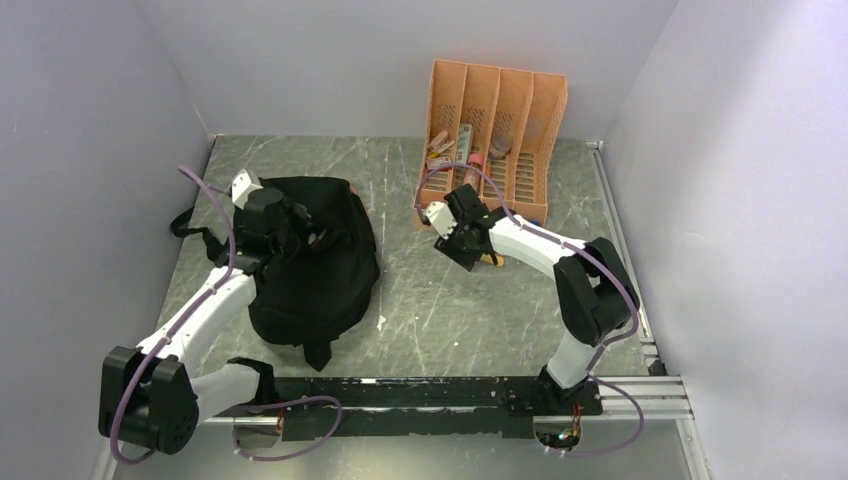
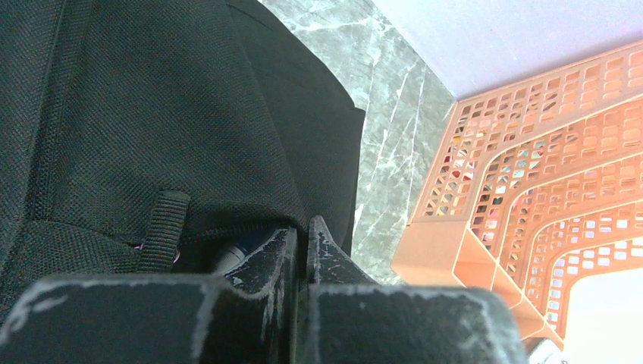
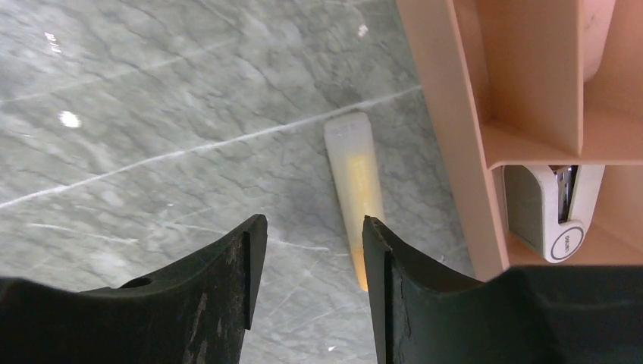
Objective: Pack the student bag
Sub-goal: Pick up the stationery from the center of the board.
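Student bag: I am seeing the black student bag (image 1: pixel 315 265) lying slumped on the left half of the table (image 1: pixel 440 300), well apart from the orange organizer (image 1: pixel 497 130).
Left gripper: the left gripper (image 2: pixel 301 235) is sitting with its jaws together at the bag's upper edge. The wrist view is too tight for me to tell whether any fabric is pinched.
Right gripper: the right gripper (image 3: pixel 312 224) is hovering with its jaws apart and nothing between them.
Pale stick: a pale stick (image 3: pixel 355 174) is lying flat just beside the organizer wall, off-centre toward the finger nearer that wall.
Risk, grasp: if I am closing from here, that finger may be knocking the stick against the organizer instead of catching it.
Risk, bag: if the left jaws are holding no fabric, the bag's mouth may be sagging shut, and an item could land on top.
Count: one bag, one organizer with four slots, one pale stick, one white stapler (image 3: pixel 550 212) inside the organizer, two arms.
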